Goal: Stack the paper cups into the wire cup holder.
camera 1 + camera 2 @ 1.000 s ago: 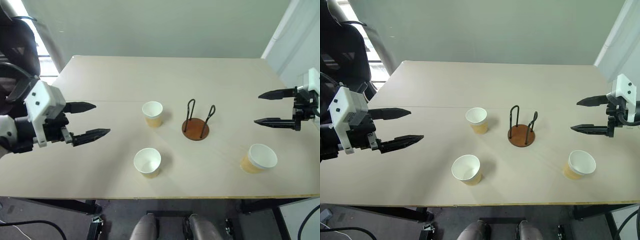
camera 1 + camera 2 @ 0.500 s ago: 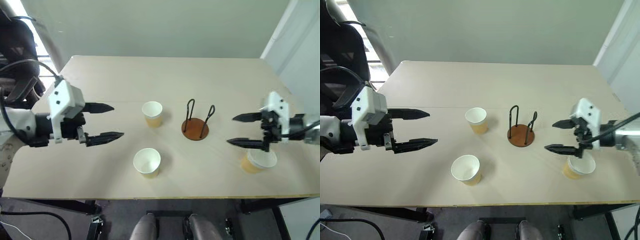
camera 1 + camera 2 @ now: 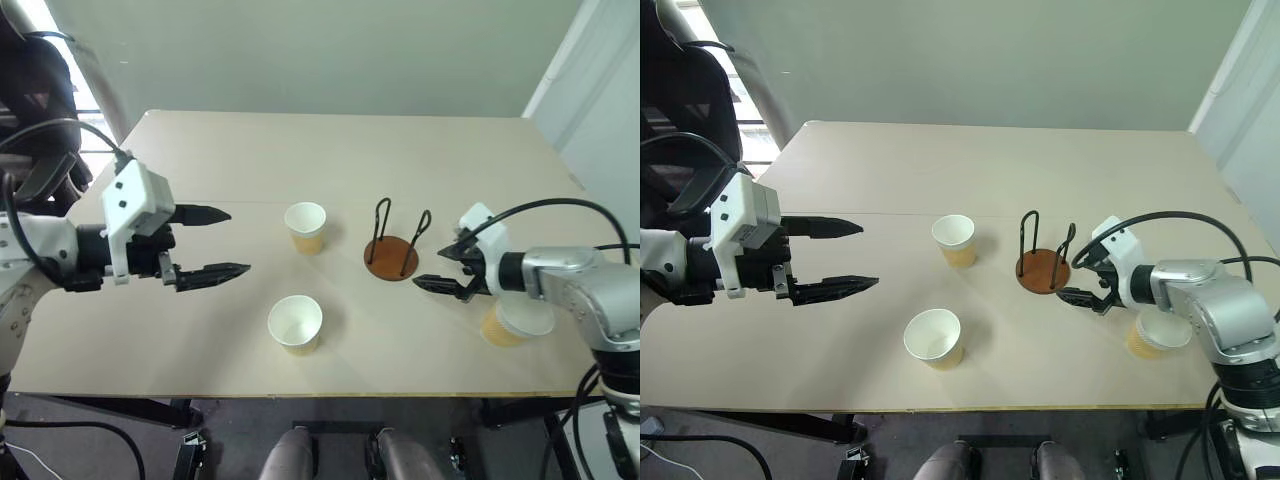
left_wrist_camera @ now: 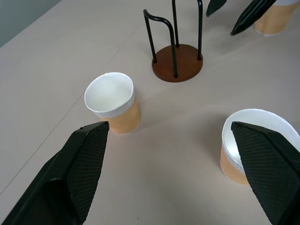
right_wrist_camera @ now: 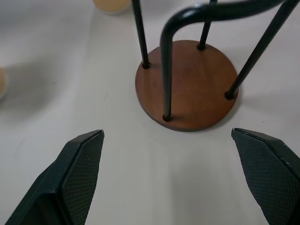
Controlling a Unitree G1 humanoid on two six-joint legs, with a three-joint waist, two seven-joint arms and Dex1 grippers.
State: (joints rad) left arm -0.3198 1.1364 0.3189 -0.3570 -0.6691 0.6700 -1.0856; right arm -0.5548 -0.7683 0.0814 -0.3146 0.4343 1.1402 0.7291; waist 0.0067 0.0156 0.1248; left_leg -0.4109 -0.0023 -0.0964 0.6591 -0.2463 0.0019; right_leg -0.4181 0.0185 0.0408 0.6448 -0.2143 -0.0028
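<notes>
Now my right tool point(image 3: 443, 264) hangs low over the tabletop point(image 3: 330, 160), released with its fingers spread wide, just to the right of the wire cup holder point(image 3: 391, 256) and grasping nothing. The holder stands upright near the middle of the tabletop, its reddish-brown disc bare between the two black wire loops. My left tool point(image 3: 222, 243) is released too, fingers wide apart, held above the left part of the tabletop and pointing right toward the cups. One paper cup point(image 3: 305, 226) stands upright just left of the holder, on the far side. A second cup point(image 3: 295, 324) stands nearer the front edge, below the first. The third cup point(image 3: 512, 324) sits at the right, near the front, partly hidden behind my right arm.
</notes>
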